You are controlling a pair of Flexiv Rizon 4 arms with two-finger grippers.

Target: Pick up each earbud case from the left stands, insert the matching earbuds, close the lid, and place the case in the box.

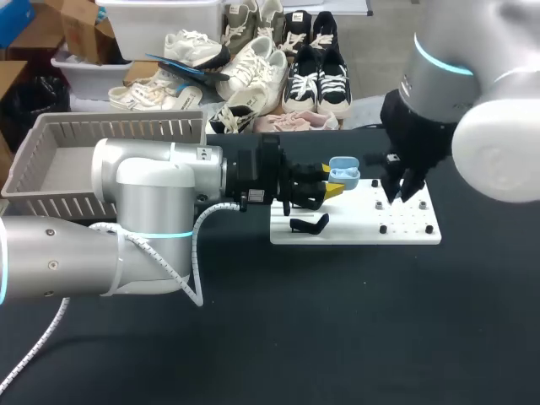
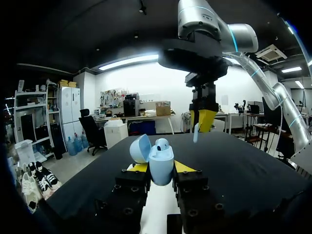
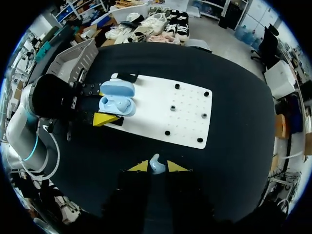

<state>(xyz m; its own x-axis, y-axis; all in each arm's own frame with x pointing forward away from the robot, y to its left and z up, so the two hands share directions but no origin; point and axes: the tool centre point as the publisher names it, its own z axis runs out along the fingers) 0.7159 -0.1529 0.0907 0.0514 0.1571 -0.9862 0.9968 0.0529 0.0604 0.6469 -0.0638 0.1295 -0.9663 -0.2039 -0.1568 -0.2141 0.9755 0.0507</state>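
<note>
The light blue earbud case (image 3: 117, 100) is pinched in the left hand (image 2: 160, 167), with one yellow-tipped finger pressed against each side of its body. Its lid (image 2: 139, 148) is swung open and tilted back to one side. One seated earbud (image 2: 163, 144) is seen inside the case.

A loose earbud (image 2: 196, 132), also light blue, is pinched between the fingertips of the right hand (image 3: 157, 167). That hand is held above and just ahead of the left hand with its fingers pointed down, and the loose earbud is kept clear of the case.

Under both hands a white pegboard (image 3: 187, 122) is laid on the black tabletop (image 1: 337, 321), and small black pegs (image 3: 172, 107) are set into it. A black stand (image 1: 310, 224) is seen on the board just below the left hand.

The grey slatted box (image 1: 126, 131) is placed behind the left arm, well apart from both hands.
</note>
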